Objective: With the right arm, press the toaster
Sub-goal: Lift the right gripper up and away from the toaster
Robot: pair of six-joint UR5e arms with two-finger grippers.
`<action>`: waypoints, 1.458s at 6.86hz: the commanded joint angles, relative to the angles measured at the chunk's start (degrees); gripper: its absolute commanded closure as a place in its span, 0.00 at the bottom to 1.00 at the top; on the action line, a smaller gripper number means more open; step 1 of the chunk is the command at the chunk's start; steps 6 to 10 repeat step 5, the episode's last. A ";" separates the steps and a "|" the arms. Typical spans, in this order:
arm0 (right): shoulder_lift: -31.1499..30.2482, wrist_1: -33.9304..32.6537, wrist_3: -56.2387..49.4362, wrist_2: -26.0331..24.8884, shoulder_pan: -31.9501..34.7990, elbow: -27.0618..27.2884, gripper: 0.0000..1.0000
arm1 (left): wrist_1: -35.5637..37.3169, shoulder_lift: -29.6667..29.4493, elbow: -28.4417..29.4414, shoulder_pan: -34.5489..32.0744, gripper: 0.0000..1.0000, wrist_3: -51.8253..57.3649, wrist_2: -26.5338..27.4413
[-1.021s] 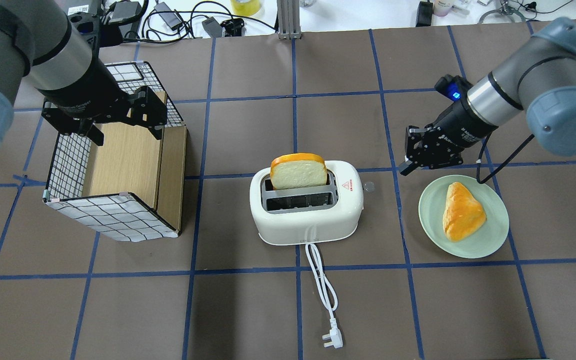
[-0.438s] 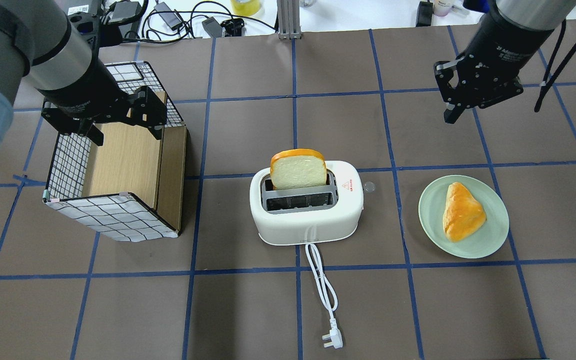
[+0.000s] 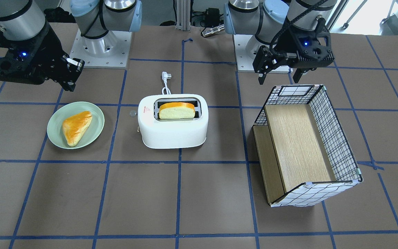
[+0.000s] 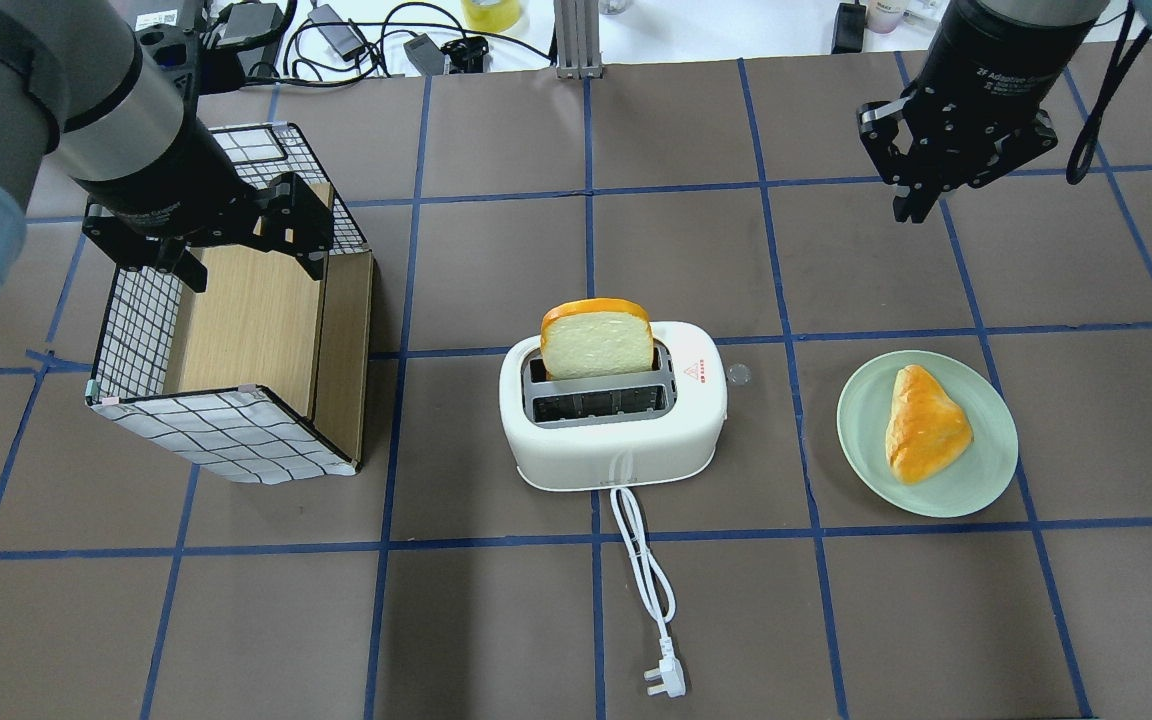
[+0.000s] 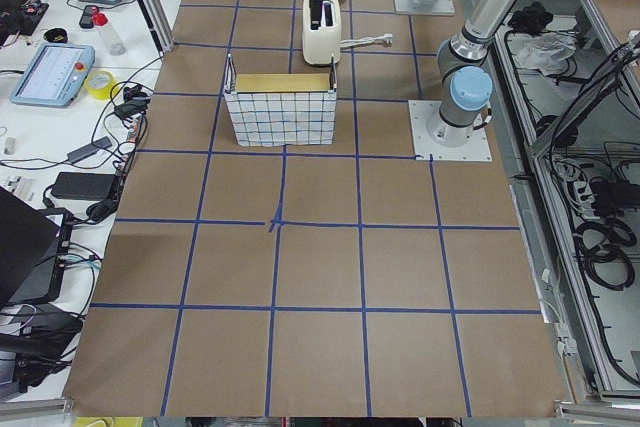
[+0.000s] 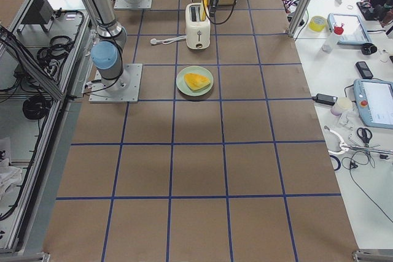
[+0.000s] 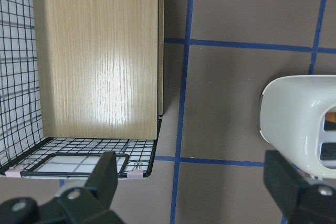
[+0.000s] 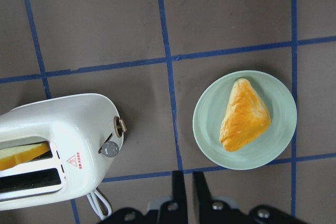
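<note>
The white two-slot toaster (image 4: 616,430) stands mid-table with a bread slice (image 4: 596,345) upright in its far slot. Its side lever knob (image 4: 738,374) faces the plate side and also shows in the right wrist view (image 8: 110,149). My right gripper (image 4: 911,205) is shut and empty. It hangs high over the far right of the table, well away from the toaster, which shows in its wrist view (image 8: 58,129). My left gripper (image 4: 254,268) is open and empty above the checked box (image 4: 236,440).
A green plate (image 4: 861,440) with a golden pastry (image 4: 924,422) lies right of the toaster. The toaster's white cord and plug (image 4: 664,677) trail toward the near edge. Cables and clutter lie beyond the table's far edge.
My right gripper has lifted from beside the toaster's knob and moved back to the far right, turning to point down. The toaster, bread and left arm have not moved.
</note>
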 commanded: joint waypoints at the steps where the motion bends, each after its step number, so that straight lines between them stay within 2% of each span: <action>1: 0.23 -7.52 -1.60 -0.44 0.13 1.17 0.00 | 0.00 0.00 0.00 0.00 0.00 0.00 0.00; 10: 0.15 -8.86 -1.69 -0.26 0.13 1.53 0.00 | 0.00 0.00 0.00 0.00 0.00 0.00 0.00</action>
